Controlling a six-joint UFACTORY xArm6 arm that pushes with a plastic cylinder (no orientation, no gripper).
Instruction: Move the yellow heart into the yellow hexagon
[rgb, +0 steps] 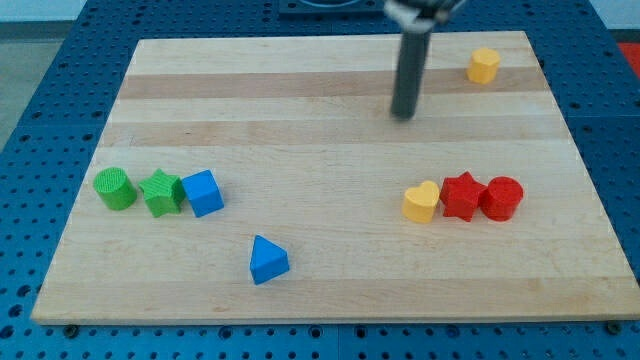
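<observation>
While my tip (403, 116), fingerless, stands at 12 o'clock of the yellow heart (421, 202), the red star (461, 195) touches the heart at 3 o'clock, with the yellow hexagon (483, 65) at 1 o'clock.

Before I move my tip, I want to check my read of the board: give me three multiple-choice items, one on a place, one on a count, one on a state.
1. Where is the yellow hexagon?
A. view's top right
B. view's bottom left
C. centre

2. How many blue blocks lie on the board?
A. one
B. two
C. three

3. The yellow heart is
A. touching the red star
B. touching my tip
C. touching the hexagon

Key: 1 A, it sits by the top right corner. 2 B, blue cube and blue triangle. 3 A, heart and star sit side by side in contact.
</observation>
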